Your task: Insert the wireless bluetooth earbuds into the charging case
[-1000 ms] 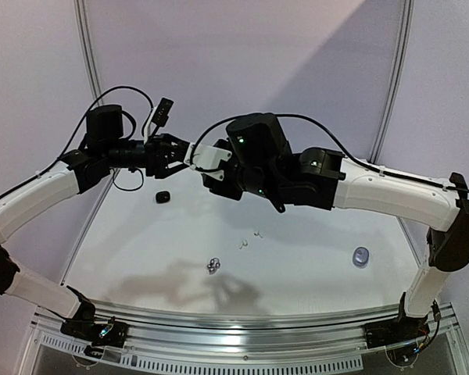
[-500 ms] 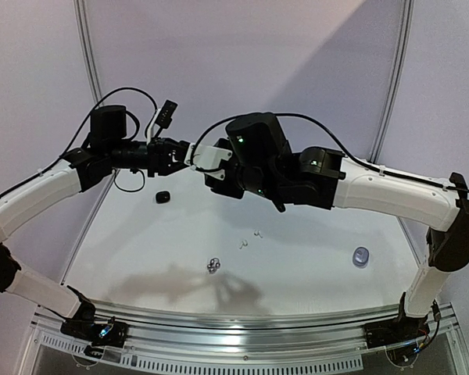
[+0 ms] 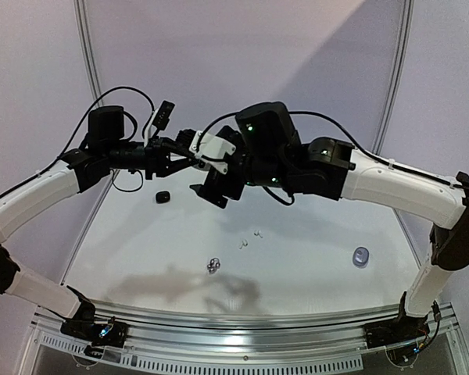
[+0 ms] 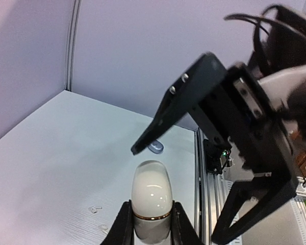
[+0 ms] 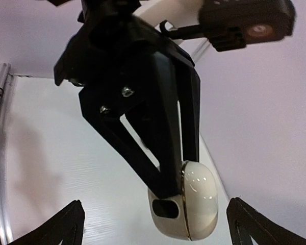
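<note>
- No words, numbers, brands or signs can be read in any view.
- The white case (image 4: 152, 201) has a shiny shell and a thin gold ring, but no print that can be read.

**What I Am Missing Right Now**

The bottom edge of my left wrist view is cutting off the white case (image 4: 152, 196) and my left gripper (image 4: 151, 209). My right gripper (image 5: 155, 204) is showing only two fingertips in the lower corners of its own view. From above, the earbuds (image 3: 242, 243) are appearing as specks, too small to count. One right finger (image 4: 178, 112) is covering part of a bluish case (image 4: 155, 148), and the housing (image 4: 290, 97) behind it is blurring.
</note>
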`<action>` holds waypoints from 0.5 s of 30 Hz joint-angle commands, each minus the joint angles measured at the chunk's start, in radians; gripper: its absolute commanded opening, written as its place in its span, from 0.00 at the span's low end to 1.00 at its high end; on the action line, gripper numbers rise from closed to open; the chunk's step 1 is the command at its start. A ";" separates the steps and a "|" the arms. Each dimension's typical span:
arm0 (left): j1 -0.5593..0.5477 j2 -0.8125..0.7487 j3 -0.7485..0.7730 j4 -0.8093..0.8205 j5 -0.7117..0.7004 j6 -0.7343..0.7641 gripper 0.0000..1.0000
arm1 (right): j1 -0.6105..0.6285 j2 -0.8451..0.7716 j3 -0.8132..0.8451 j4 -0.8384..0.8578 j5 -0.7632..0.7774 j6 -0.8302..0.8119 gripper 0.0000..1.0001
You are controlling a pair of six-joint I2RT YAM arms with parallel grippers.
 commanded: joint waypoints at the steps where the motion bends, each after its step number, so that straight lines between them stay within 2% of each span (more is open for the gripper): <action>1: 0.012 -0.085 -0.057 0.066 0.074 0.145 0.00 | -0.051 -0.073 0.077 -0.146 -0.433 0.261 0.98; 5: 0.012 -0.141 -0.133 0.235 0.143 0.128 0.00 | -0.084 -0.047 0.099 -0.180 -0.537 0.351 0.82; 8: 0.011 -0.144 -0.145 0.259 0.162 0.089 0.00 | -0.089 -0.029 0.111 -0.164 -0.601 0.399 0.68; 11: 0.011 -0.149 -0.160 0.301 0.174 0.044 0.00 | -0.090 -0.005 0.132 -0.176 -0.576 0.407 0.63; 15: 0.011 -0.153 -0.162 0.314 0.187 0.026 0.00 | -0.089 0.006 0.150 -0.168 -0.584 0.410 0.47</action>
